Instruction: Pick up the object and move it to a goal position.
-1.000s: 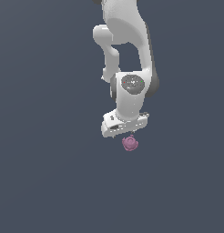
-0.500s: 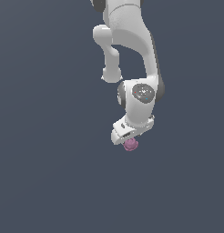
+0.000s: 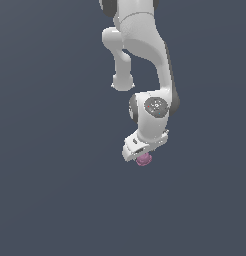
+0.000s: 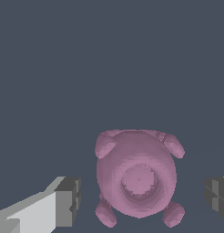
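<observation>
mauve-pink object (image 4: pixel 135 179) is seen centred between the spread pads (image 4: pixel 68 201) of the tool (image 4: pixel 143 195), untouched, nothing held; the closing line runs nine to three o'clock.

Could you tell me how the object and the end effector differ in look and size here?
The object is mauve-pink; the end effector is white with dark grey fingertips. The object is rounded and lumpy with small knobs, while the end effector is blocky and angular. In the exterior view the object is much smaller than the end effector above it.
</observation>
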Motion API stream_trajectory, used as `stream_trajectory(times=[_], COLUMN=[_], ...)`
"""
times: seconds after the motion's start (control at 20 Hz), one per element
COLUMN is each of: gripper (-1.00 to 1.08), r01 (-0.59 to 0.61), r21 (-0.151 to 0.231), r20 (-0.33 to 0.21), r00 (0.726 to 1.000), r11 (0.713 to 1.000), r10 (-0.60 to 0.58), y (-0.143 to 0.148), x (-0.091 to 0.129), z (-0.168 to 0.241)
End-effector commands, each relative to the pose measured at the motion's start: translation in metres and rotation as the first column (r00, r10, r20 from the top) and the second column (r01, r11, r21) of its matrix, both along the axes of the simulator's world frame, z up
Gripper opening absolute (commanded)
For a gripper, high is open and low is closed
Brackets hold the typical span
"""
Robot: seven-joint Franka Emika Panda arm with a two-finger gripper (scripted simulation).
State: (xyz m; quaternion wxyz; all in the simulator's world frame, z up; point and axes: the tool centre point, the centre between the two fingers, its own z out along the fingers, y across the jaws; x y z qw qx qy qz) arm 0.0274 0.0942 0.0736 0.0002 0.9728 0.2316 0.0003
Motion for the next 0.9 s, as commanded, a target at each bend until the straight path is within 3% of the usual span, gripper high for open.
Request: stream_trajectory(times=[0.0,0.4,0.45,0.85], gripper=[1.00,1.00,-1.00,-1.00], r01=[-0.002,-0.004,-0.004,-0.004], r21=[0.000,0.000,0.000,0.000], r20=[-0.001,-0.001,-0.001,-0.001], r00=[1.000,1.000,1.000,1.000], r11=[1.000,1.000,1.000,1.000], r10=[0.002,0.004,0.004,0.004], y=[0.000,0.001,0.001,0.001], x=[-0.001,0.000,0.000,0.000], z=[-0.014,-0.034,-0.034,-0.034])
